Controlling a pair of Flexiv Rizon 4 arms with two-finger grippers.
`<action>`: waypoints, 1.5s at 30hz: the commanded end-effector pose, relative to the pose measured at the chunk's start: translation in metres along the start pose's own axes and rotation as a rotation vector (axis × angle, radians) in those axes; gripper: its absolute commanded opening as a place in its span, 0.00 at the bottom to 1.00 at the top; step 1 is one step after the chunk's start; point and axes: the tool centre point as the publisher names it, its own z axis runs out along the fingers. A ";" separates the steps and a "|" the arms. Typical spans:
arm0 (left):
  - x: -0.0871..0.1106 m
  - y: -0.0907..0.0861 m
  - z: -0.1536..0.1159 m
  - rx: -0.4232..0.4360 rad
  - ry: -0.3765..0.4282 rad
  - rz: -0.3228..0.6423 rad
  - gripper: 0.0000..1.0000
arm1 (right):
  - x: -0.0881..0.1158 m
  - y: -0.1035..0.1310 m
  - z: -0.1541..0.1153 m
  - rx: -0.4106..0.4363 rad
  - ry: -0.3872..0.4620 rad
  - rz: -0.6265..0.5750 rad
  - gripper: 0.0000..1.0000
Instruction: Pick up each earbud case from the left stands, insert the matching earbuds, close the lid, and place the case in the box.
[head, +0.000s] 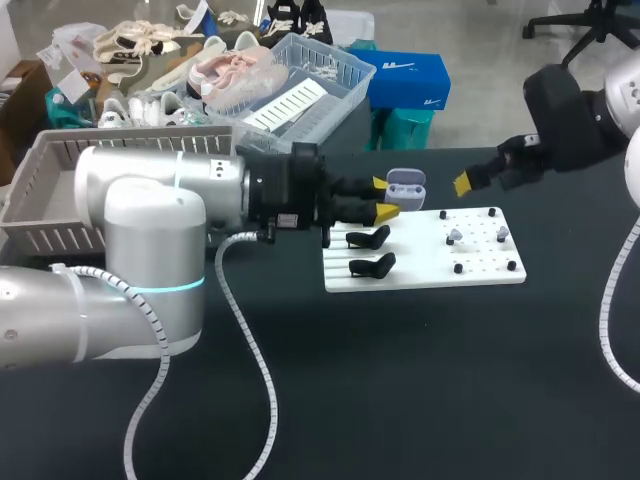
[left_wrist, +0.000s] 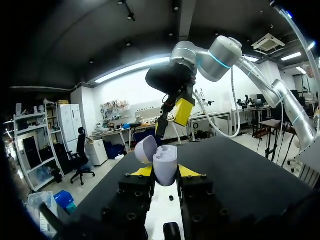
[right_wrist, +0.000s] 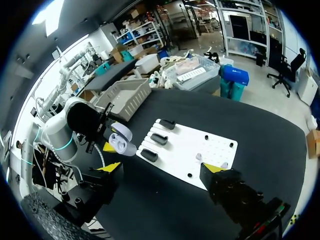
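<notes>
My left gripper (head: 384, 198) is shut on a lavender earbud case (head: 405, 185), held well above the white board (head: 420, 272). In the left wrist view the case (left_wrist: 165, 164) stands between the yellow tips with its lid (left_wrist: 145, 149) swung open. Two small earbuds (head: 455, 235) (head: 502, 232) rest on the board's peg side. Two black stands (head: 367, 238) (head: 371, 265) on the board's left side are bare. My right gripper (head: 470, 180) hangs open above the board's far right edge, facing the case (right_wrist: 122, 143) across a gap.
A grey slatted box (head: 40, 190) sits at the table's far left, behind my left arm. A clear basket (head: 300, 90) stands past the table's back edge. The black tabletop (head: 420, 380) stretches in front of the board.
</notes>
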 end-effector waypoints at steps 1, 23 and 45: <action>0.007 0.002 0.004 0.007 -0.016 0.006 0.00 | 0.001 0.004 -0.004 0.041 0.004 0.013 1.00; 0.031 0.025 0.012 -0.089 0.009 0.006 0.00 | 0.016 0.000 0.002 0.046 -0.006 0.075 1.00; 0.033 0.026 0.012 -0.108 0.010 0.005 0.00 | 0.024 -0.014 0.006 0.047 0.045 0.069 1.00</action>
